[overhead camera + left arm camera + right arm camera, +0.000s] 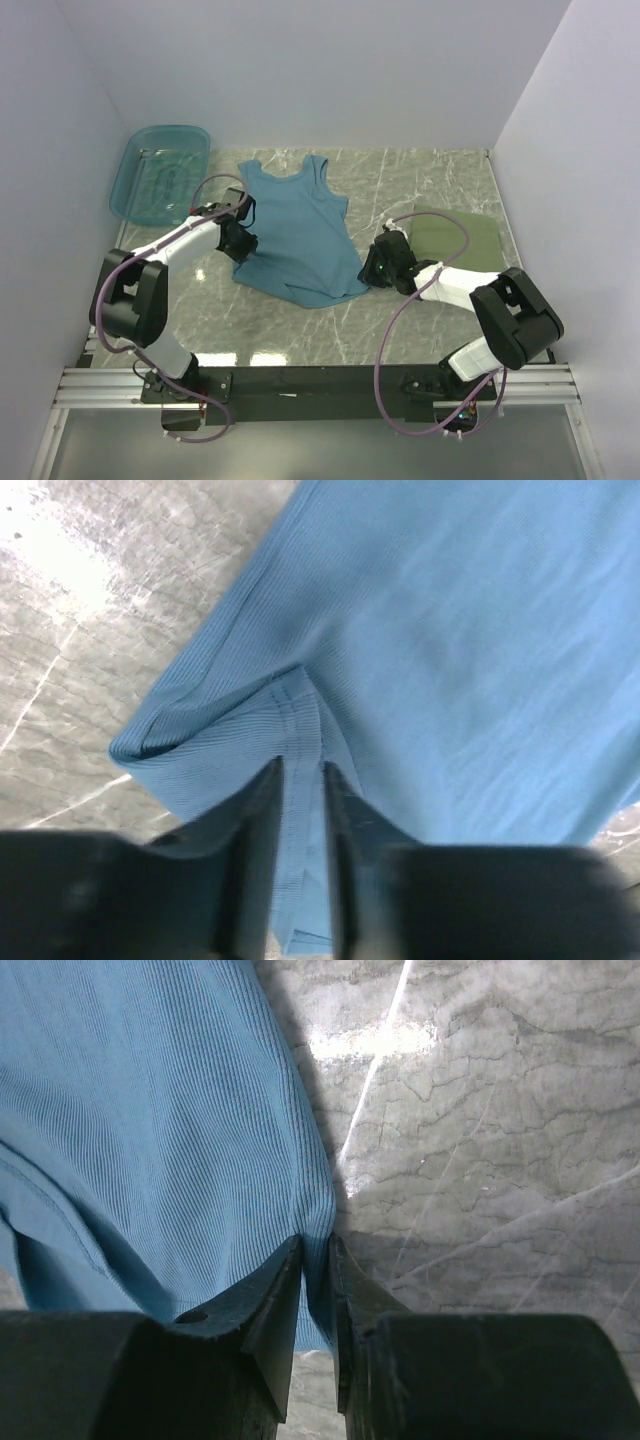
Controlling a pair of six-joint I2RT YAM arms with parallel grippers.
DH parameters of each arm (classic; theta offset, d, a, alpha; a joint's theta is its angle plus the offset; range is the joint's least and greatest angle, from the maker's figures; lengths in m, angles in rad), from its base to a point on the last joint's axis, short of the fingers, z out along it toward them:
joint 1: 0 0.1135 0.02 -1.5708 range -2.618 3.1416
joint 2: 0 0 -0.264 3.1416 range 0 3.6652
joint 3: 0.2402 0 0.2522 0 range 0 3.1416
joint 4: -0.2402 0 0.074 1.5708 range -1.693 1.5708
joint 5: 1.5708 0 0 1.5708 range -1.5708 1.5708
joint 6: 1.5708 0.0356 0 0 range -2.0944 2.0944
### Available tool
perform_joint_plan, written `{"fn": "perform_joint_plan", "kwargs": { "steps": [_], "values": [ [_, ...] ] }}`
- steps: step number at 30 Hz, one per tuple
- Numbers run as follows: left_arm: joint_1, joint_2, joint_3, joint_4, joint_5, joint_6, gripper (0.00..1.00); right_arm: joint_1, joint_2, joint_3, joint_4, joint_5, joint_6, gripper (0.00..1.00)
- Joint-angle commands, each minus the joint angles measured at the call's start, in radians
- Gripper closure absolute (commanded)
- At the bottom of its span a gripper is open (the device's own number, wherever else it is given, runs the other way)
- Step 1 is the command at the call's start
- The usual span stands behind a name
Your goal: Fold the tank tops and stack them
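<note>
A plain teal-blue tank top [297, 222] lies spread on the marble table [300, 330], straps toward the back wall. My left gripper [240, 243] is at its left hem corner. In the left wrist view, the left gripper [301, 770] is slightly open above a folded-over strip of the hem of the teal-blue tank top [450, 630]. My right gripper [373, 268] is at the right hem corner. In the right wrist view, the right gripper [316, 1245] straddles the side edge of the teal-blue tank top [130, 1110]. An olive green tank top [462, 240] lies folded at the right.
A translucent teal basin [160, 172] stands at the back left corner. White walls close in the table on the left, back and right. The arm bases sit on a rail [320, 385] at the near edge.
</note>
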Motion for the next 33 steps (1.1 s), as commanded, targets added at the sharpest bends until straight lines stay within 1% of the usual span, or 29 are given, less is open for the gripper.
{"fn": "perform_joint_plan", "kwargs": {
  "steps": [1, 4, 7, 13, 17, 18, 20, 21, 24, 28, 30, 33],
  "values": [
    [-0.002, 0.032, 0.018, -0.012, 0.001, 0.000, 0.65, -0.003, 0.019, -0.019, -0.039, -0.012, -0.009, 0.75],
    [-0.002, 0.073, 0.027, -0.008, 0.011, -0.026, 0.56, -0.003, 0.016, -0.019, -0.039, -0.009, -0.009, 0.75],
    [-0.002, 0.113, 0.059, -0.018, 0.011, -0.046, 0.53, -0.003, 0.017, -0.019, -0.042, -0.009, -0.012, 0.75],
    [-0.002, 0.167, 0.096, -0.029, 0.004, -0.056, 0.51, -0.003, 0.017, -0.022, -0.039, -0.014, -0.012, 0.76],
    [-0.002, 0.185, 0.096, -0.032, -0.005, -0.053, 0.53, -0.003, 0.017, -0.023, -0.036, -0.014, -0.012, 0.76],
    [-0.003, 0.187, 0.095, -0.031, -0.005, -0.050, 0.54, -0.004, 0.020, -0.023, -0.034, -0.017, -0.012, 0.76],
    [-0.002, 0.190, 0.089, -0.028, -0.007, -0.047, 0.60, -0.004, 0.025, -0.023, -0.032, -0.021, -0.011, 0.76],
    [-0.002, 0.190, 0.087, -0.026, -0.007, -0.044, 0.66, -0.003, 0.026, -0.023, -0.031, -0.023, -0.011, 0.76],
    [-0.002, 0.184, 0.083, -0.029, -0.013, -0.036, 0.74, -0.004, 0.022, -0.025, -0.032, -0.020, -0.011, 0.77],
    [-0.002, 0.153, 0.082, -0.048, -0.027, -0.018, 0.89, -0.004, 0.019, -0.026, -0.036, -0.017, -0.012, 0.77],
    [-0.002, 0.121, 0.083, -0.057, -0.032, 0.000, 0.92, -0.007, 0.017, -0.031, -0.036, -0.018, -0.012, 0.77],
    [-0.002, 0.068, 0.073, -0.065, -0.030, 0.022, 0.93, -0.009, 0.020, -0.032, -0.032, -0.018, -0.012, 0.78]
  ]
}}
